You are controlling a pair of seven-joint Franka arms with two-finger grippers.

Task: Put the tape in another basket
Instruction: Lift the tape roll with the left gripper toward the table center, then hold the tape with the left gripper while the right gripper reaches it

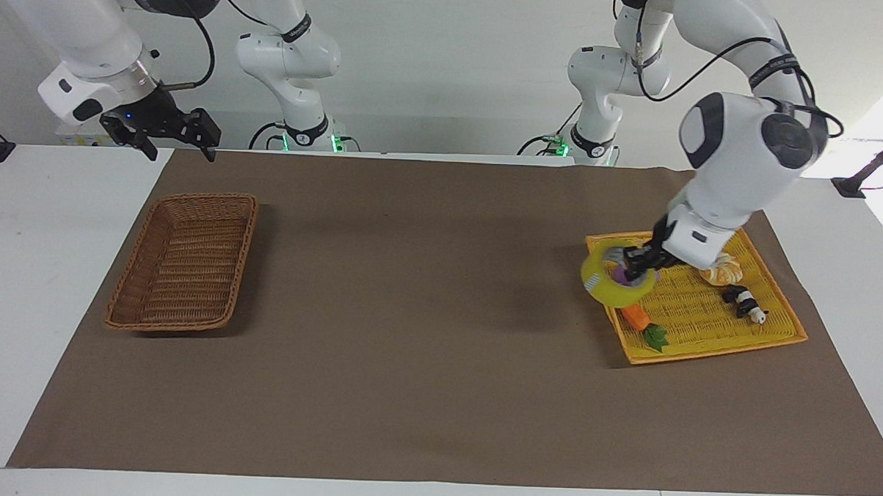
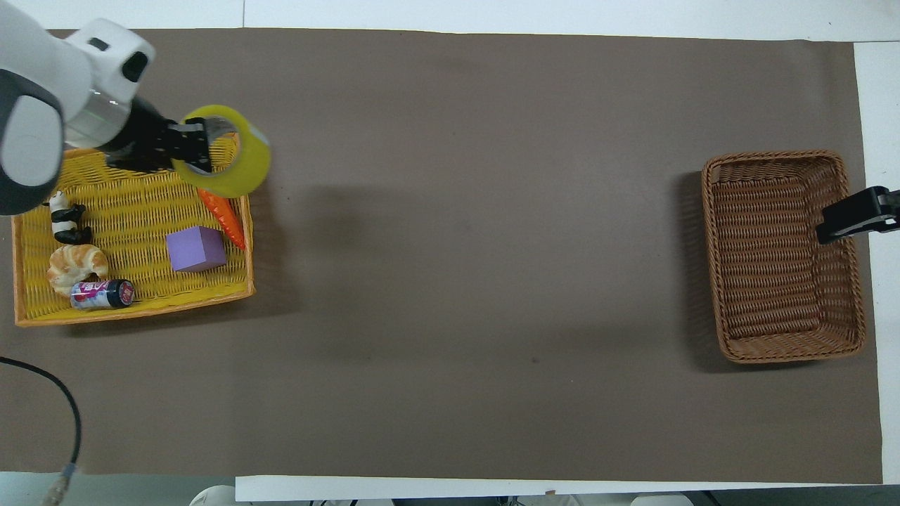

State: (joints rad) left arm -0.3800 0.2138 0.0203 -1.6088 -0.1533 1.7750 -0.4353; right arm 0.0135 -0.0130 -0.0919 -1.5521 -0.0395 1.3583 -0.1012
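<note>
The tape (image 1: 615, 280) hangs over the yellow tray's (image 1: 776, 340) edge, its wall pinched by the left gripper's (image 1: 629, 268) fingers. Such a one-sided hold may let it swing or slip before reaching the basket (image 1: 184, 262). The right gripper (image 1: 168, 130), fingers spread, waits near the basket.

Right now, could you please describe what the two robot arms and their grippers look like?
Both arms are glossy white with rounded segments and dark grey circular joint caps. A black cable runs along each arm, strapped on with black bands. The left gripper and right gripper are black with two fingers each; a small blue light glows on the right one. Green lights show at both bases.
</note>
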